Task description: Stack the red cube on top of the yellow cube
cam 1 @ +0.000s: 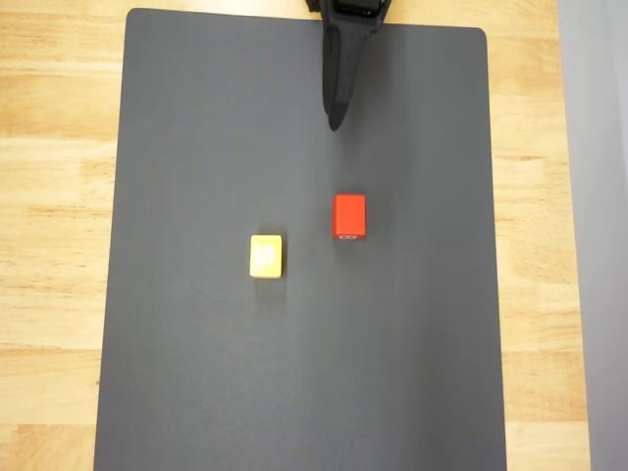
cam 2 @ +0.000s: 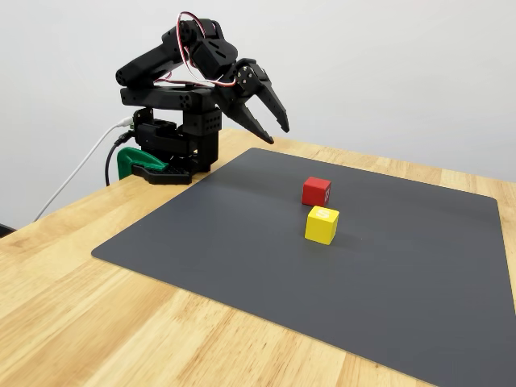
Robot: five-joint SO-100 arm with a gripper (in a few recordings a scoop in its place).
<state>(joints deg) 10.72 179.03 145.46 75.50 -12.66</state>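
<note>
Red cube (cam 1: 349,215): bright red, small pale mark on one side. Yellow cube (cam 1: 266,255): yellow, faint white marking on top. Mat (cam 1: 196,373): dark grey. Table (cam 1: 49,196): light wood grain. Gripper (cam 2: 275,131): black.

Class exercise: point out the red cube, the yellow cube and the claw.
red cube (cam 1: 349,212), overhead view, top face.
yellow cube (cam 1: 265,255), overhead view, marked top face.
claw (cam 2: 276,133), fixed view, gap between fingertips.
</note>
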